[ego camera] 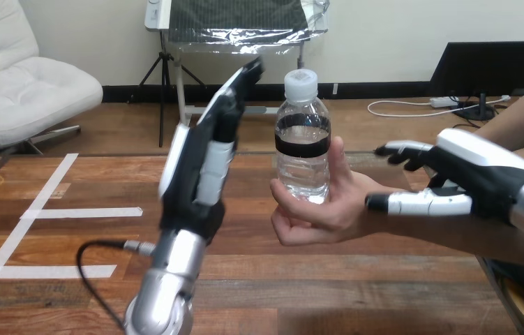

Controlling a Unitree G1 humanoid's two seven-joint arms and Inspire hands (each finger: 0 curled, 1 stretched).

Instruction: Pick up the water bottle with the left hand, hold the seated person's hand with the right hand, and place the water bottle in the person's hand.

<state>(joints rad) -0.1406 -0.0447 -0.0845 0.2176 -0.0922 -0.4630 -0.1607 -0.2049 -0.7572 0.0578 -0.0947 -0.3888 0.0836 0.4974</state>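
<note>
A clear water bottle (303, 139) with a white cap and a black band stands upright in the person's hand (325, 209), which curls round its lower part above the table's middle. My left hand (199, 167) is raised to the left of the bottle, apart from it, open with straight fingers pointing up. My right hand (482, 174) sits at the person's wrist at the right. Its thumb (419, 204) lies along the wrist's near side and its fingers (405, 149) reach out straight behind it, not curled round.
The wooden table (280, 293) carries white tape lines (81, 213) at its left. The person's forearm (454, 234) comes in from the right edge, low over the table.
</note>
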